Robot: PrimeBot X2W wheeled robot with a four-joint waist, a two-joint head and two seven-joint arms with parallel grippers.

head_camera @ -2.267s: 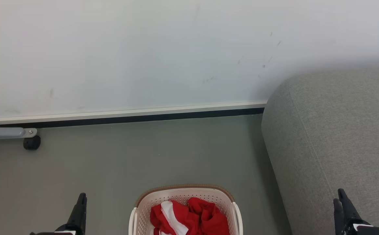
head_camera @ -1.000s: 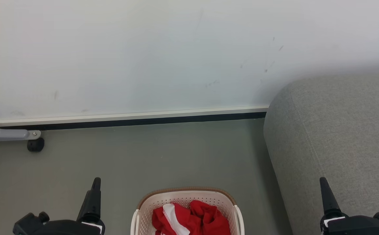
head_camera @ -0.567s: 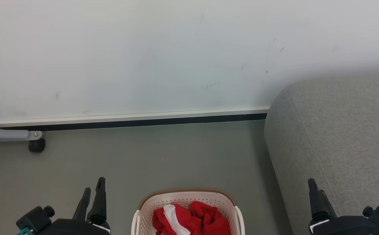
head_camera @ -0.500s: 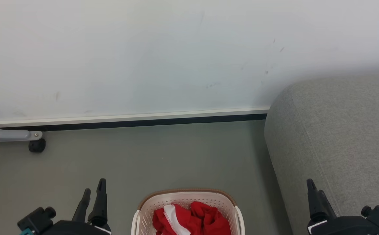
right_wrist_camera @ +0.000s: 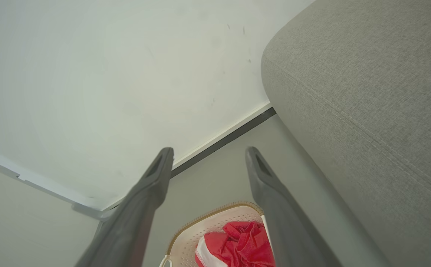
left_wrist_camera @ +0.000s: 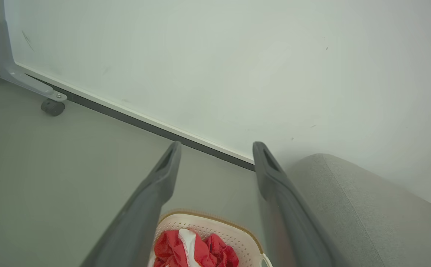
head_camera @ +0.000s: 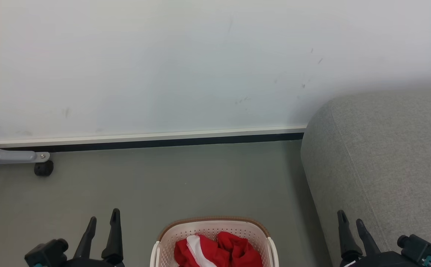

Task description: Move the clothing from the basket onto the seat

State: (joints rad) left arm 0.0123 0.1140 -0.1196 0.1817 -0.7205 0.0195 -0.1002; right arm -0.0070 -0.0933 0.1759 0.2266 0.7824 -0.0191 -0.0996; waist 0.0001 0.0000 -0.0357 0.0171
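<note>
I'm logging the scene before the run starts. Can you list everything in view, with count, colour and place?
clothing: one heap, piece count unclear, red with white, inside the basket
basket: one, cream with brown rim, on the floor, bottom centre, left of the seat
seat: one, grey, right side
panel: one, white, upright beyond the floor
leg: one, grey, at the panel's foot, far left
caster: one, black, under the leg
floor: grey-green, middle of view
left gripper: one, dark, open, lower left, left of the basket
right gripper: one, dark, open, lower right, by the seat's edge
</note>
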